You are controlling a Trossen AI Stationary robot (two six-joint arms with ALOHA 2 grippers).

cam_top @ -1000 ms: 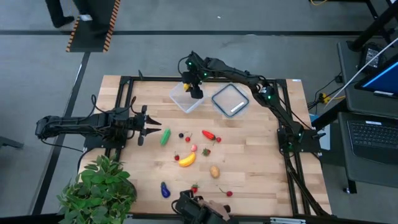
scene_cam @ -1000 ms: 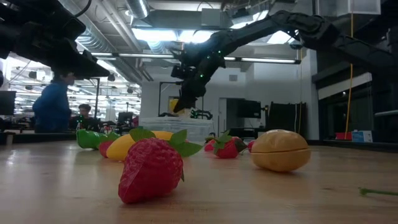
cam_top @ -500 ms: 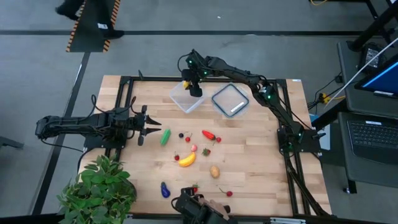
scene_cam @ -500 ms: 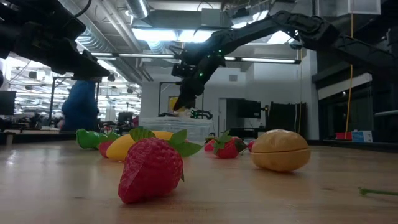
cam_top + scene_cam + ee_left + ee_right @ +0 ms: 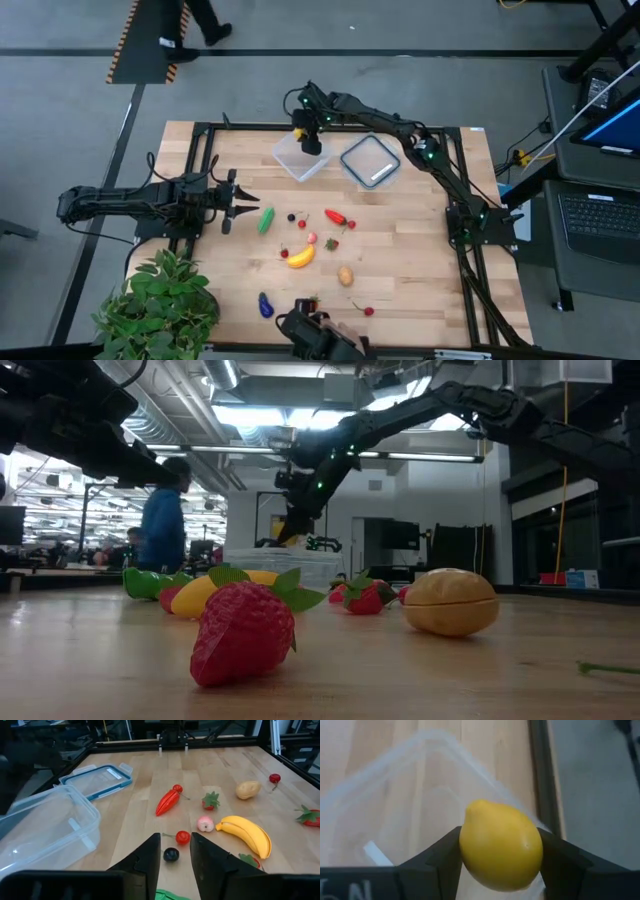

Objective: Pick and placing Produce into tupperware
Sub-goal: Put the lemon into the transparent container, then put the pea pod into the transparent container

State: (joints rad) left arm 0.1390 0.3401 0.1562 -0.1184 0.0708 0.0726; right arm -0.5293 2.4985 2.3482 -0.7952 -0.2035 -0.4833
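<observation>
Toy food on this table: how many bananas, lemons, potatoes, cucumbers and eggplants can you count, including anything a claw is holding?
banana: 1
lemon: 1, held in the right claw
potato: 1
cucumber: 1
eggplant: 1
Total: 5

robotics lab/workshop: exposed ceiling ducts (image 5: pixel 180 420), concrete floor (image 5: pixel 330 90), laptop workstation (image 5: pixel 600 215) beside wood bench (image 5: pixel 400 250).
</observation>
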